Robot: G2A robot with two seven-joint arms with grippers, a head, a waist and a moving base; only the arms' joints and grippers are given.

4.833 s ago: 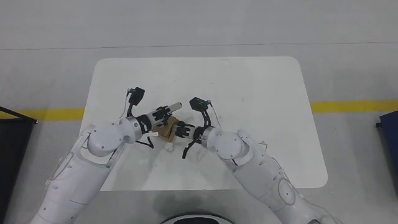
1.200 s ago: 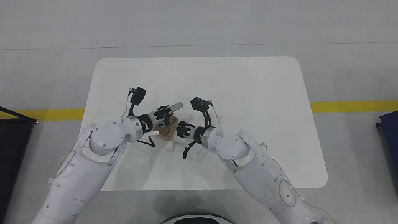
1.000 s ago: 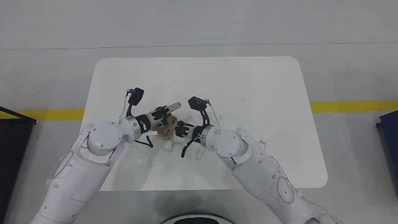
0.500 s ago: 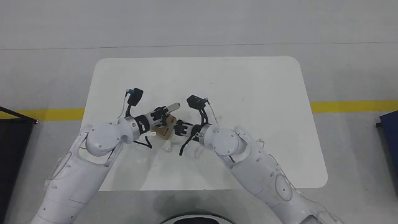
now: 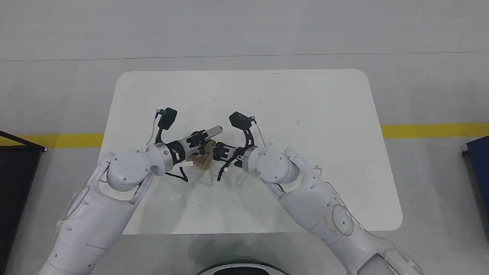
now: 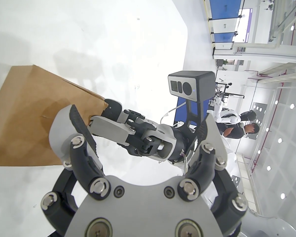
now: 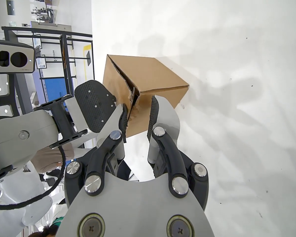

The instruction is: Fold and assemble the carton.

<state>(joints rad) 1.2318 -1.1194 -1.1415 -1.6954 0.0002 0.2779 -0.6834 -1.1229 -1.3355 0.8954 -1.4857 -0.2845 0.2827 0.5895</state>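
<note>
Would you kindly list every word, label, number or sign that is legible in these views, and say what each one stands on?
On the carton: none; the faces that show are plain brown card.
On the table: none.
On the blue panels in the room behind: white print, too small to read.
On the pale panel in the room behind: print, too small and blurred to read.
No text can be quoted.

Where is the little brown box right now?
The carton sits on the white table, left of its middle in the top view, between the left pincer and the right pincer, which pinches its edge.
</note>
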